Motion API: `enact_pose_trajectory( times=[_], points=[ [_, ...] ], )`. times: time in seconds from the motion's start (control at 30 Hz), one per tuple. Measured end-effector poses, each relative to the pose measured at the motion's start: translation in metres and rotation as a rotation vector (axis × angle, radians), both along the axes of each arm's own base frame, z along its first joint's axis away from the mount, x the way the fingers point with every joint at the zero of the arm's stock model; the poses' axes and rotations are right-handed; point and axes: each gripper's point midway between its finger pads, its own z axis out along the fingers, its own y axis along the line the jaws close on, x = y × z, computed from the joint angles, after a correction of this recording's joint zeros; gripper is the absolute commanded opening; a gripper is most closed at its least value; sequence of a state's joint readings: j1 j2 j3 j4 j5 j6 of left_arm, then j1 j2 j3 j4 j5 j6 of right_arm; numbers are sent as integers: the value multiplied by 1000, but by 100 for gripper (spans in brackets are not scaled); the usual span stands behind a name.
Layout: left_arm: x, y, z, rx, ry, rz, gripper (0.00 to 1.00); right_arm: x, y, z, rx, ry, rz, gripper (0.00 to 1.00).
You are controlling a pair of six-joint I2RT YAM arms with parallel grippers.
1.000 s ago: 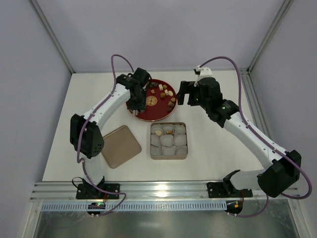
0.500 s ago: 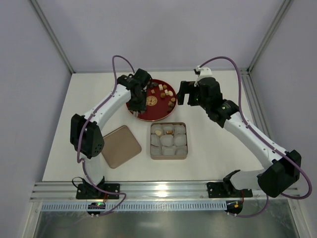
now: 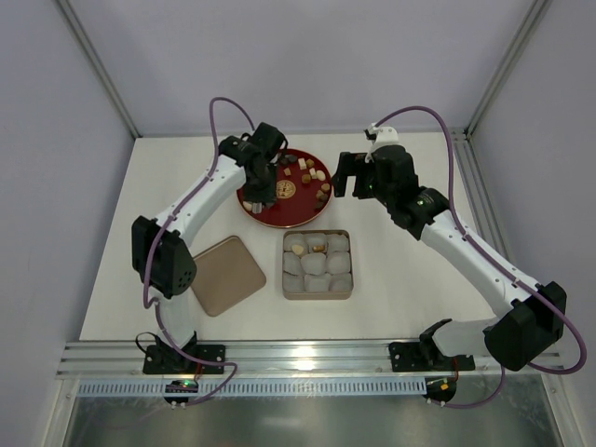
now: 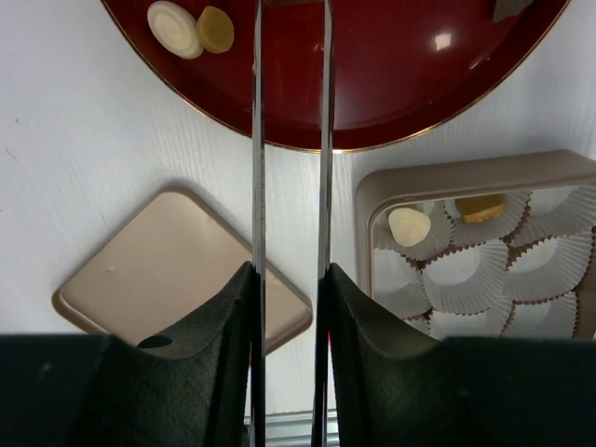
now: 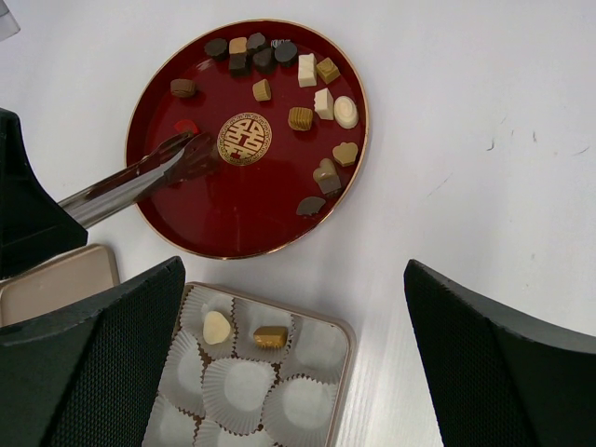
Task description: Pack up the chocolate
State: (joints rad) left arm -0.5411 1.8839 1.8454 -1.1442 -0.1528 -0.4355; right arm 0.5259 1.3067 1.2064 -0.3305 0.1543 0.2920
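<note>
Several chocolate pieces [image 5: 301, 118], dark, tan and cream, lie on the red plate [image 5: 242, 251], mostly along its far rim [image 3: 312, 175]. Two more, one cream [image 5: 216, 327] and one tan [image 5: 271, 336], sit in paper cups in the beige box [image 3: 318, 296]. My left gripper [image 4: 291, 279] hangs over the plate's left side [image 3: 256, 191], shut on metal tongs [image 4: 258, 140]. The tongs' tips [image 5: 191, 156] rest by the gold emblem; I cannot tell whether a piece is between them. My right gripper [image 5: 293, 279] stands open and holds nothing, right of the plate [image 3: 351, 179].
The box's flat beige lid [image 3: 226, 274] lies left of the box, near the left arm's elbow. The box's other white paper cups [image 5: 240, 386] hold nothing. Metal frame posts rise at the table's back corners.
My left gripper has crept a little toward the far side of the plate and the tongs' arms have drawn slightly closer together. The right arm has not moved.
</note>
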Motion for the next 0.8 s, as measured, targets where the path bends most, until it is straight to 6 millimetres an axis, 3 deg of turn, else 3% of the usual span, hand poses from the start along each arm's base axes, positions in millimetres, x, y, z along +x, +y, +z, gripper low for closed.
enact_pose_trajectory(
  times=[0.43, 0.8],
  points=[
    [-11, -21, 20, -11, -25, -59, 30, 3, -5, 0, -2, -1, -16, 100],
    [-53, -64, 41, -52, -55, -176, 30, 5, -21, 3, -11, -2, -78, 100]
  ],
)
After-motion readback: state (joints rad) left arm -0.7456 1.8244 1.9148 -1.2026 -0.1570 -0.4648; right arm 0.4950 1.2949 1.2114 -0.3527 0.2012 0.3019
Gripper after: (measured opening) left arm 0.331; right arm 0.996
